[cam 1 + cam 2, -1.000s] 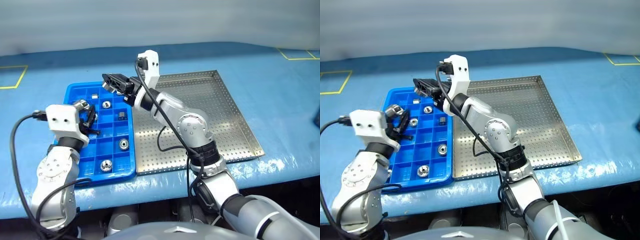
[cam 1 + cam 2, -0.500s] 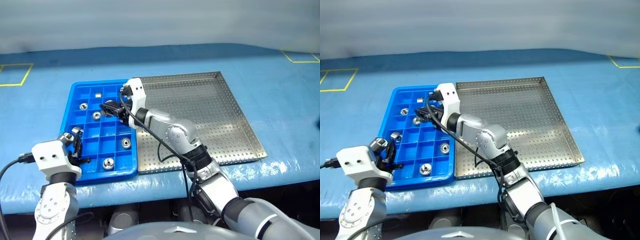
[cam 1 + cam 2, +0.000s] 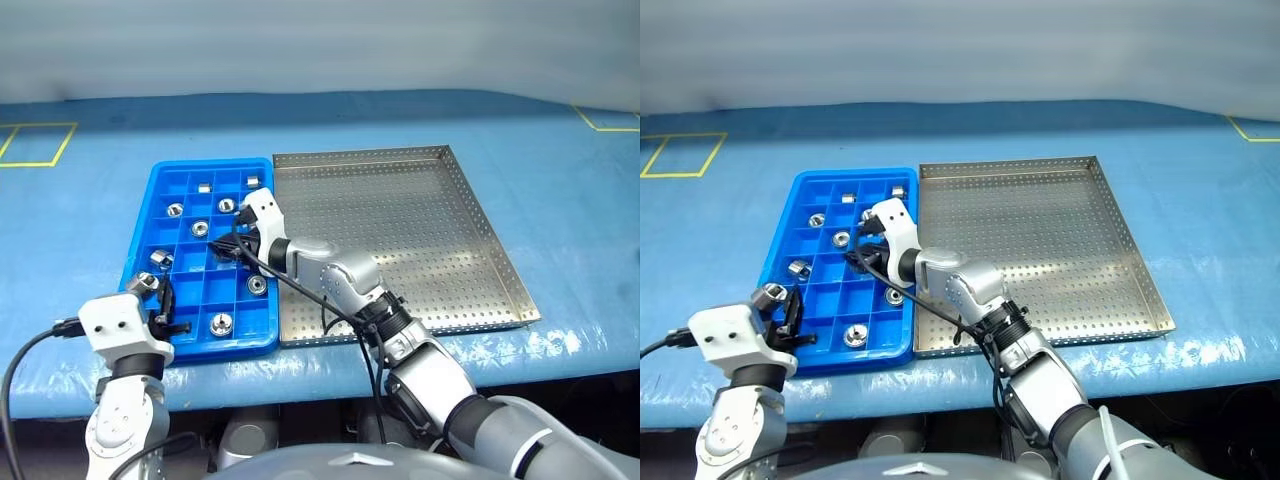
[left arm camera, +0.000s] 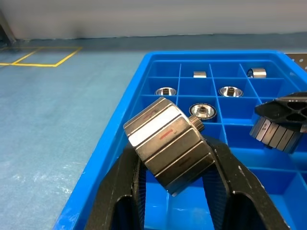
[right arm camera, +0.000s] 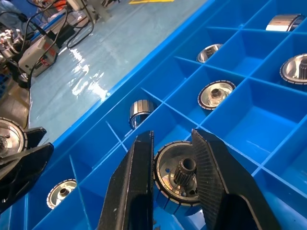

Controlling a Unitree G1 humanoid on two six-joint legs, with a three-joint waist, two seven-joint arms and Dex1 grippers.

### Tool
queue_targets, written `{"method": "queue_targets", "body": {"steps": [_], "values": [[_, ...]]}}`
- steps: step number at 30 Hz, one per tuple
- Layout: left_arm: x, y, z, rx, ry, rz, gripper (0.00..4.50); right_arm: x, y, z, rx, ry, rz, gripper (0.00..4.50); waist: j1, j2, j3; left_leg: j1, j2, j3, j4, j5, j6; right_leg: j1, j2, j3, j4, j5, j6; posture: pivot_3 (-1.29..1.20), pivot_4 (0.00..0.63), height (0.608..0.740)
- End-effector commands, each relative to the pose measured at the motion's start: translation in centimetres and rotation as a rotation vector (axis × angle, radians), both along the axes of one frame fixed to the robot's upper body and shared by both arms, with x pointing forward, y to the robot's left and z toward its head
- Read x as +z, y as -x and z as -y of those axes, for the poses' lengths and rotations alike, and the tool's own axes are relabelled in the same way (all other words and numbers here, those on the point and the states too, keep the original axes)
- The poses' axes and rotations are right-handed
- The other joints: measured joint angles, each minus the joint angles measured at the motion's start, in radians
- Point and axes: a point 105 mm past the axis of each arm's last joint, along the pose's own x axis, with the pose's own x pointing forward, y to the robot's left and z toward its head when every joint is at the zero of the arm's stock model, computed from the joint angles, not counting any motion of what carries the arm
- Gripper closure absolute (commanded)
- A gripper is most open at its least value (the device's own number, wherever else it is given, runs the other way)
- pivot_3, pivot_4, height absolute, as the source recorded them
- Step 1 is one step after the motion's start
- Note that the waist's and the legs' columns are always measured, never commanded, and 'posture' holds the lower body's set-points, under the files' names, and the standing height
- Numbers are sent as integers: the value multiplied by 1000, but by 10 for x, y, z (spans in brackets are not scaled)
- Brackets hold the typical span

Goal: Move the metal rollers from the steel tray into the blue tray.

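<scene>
- Right wrist view looks into the blue tray (image 5: 144, 91), where the right gripper (image 5: 173, 179) has its two black fingers clamped on one of the metal rollers (image 5: 177, 184), a shiny disc with a toothed hub, held low over a compartment.
- From the head, that right gripper (image 3: 228, 250) sits above the middle of the blue tray (image 3: 150, 215), its arm reaching across from the steel tray's side.
- Steel tray (image 3: 420, 230) lies just beside the blue one on the blue-covered bench (image 3: 560, 190), edges touching or nearly so; I see no roller on its perforated bottom.
- Left gripper (image 4: 175, 158) grips a ribbed silver roller (image 4: 168, 143) between its fingers, tilted, at the near left corner of the blue tray; from the head it shows by that corner (image 3: 160, 298).
- Loose rollers rest in separate compartments: two small ones in the far row (image 3: 203, 187), others in the rows nearer (image 3: 175, 210), one near the front edge (image 3: 221, 323) and one just beside the right arm (image 3: 257, 285).
- Yellow tape marks (image 3: 40, 145) lie on the bench, well apart from the trays.
</scene>
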Motion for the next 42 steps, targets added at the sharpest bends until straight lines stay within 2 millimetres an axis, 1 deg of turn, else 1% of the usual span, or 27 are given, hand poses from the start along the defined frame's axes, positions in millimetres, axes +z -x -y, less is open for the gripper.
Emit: {"method": "queue_targets", "body": {"steps": [1,5,7,15,17,21,24,27,29,32,33,34,35,36,40,41,42], "values": [[7,-4,5,-25,-10,43,3154,9,14,-31,47,-73,-33,3675,0,0,0,2,0,0,0,0,0,2,0,0,0,0,0,373,150,740],[7,-6,7,-36,-5,44,3154,9,12,-33,42,-78,-43,3675,0,1,0,11,0,0,-1,0,0,11,0,0,0,-1,0,368,150,740],[7,-7,8,-42,-5,45,3154,11,12,-35,46,-87,-47,3675,0,1,-1,13,0,0,0,0,0,13,0,0,0,-2,0,368,150,740],[8,-7,9,-46,-3,50,3154,33,19,-48,95,-150,-17,3675,-3,2,-1,13,0,0,-2,0,0,12,0,0,1,-2,-1,387,150,740],[9,-5,8,-38,-4,54,3154,43,21,-48,107,-177,-1,3675,-2,2,-1,13,0,0,-2,0,0,12,0,0,1,-2,-1,398,150,740],[10,-1,6,-21,-5,59,3154,71,25,-47,130,-253,35,3675,0,1,0,10,0,0,-2,0,0,10,0,0,0,-2,-1,414,150,740],[10,3,4,-1,-2,58,3154,94,30,-44,149,-316,60,3675,4,1,0,6,0,-1,-3,0,0,6,0,0,0,-1,-1,432,150,740],[9,5,4,4,0,55,3154,103,33,-42,160,-339,73,3675,6,1,0,4,0,-1,-3,0,0,3,0,0,0,-1,-1,441,150,740],[9,6,4,7,0,54,3154,104,35,-44,167,-339,77,3675,9,1,0,3,0,-1,-4,0,0,2,0,0,0,-1,-1,447,150,740],[10,6,5,9,-1,58,3154,98,35,-48,171,-318,77,3675,14,1,0,1,0,-1,-4,0,0,0,0,0,0,-1,-1,457,150,740],[10,6,5,10,-2,60,3154,96,36,-50,175,-311,74,3675,16,1,-2,1,0,-1,-4,0,0,0,0,0,0,-1,-1,467,0,740],[11,6,5,12,-3,63,3154,94,36,-52,178,-303,73,3675,21,1,-28,1,0,-1,-4,0,0,0,0,0,0,-1,-1,476,0,740],[13,8,4,19,-6,66,3154,91,36,-54,182,-294,74,3675,32,0,-55,-4,1,0,-5,2,-3,-6,1,0,-1,6,0,495,0,740],[14,10,3,24,-8,67,3154,90,36,-55,185,-288,75,3675,43,-2,-67,-1,1,0,-6,2,-4,-4,1,0,0,5,-1,502,0,740],[15,19,-1,59,-14,62,3154,82,33,-59,182,-264,79,3675,81,-4,-87,2,-1,1,-8,-1,-1,0,0,0,-3,2,0,534,0,740],[15,21,-2,66,-14,60,3154,81,32,-59,180,-257,81,3675,90,-6,-90,3,-1,1,-8,-1,-1,1,0,0,-3,0,4,540,0,740],[15,22,-2,69,-15,58,3154,79,31,-59,176,-252,80,3675,99,-7,-91,4,-1,1,-8,-1,-1,2,0,0,-2,-2,1,543,0,740]]}}
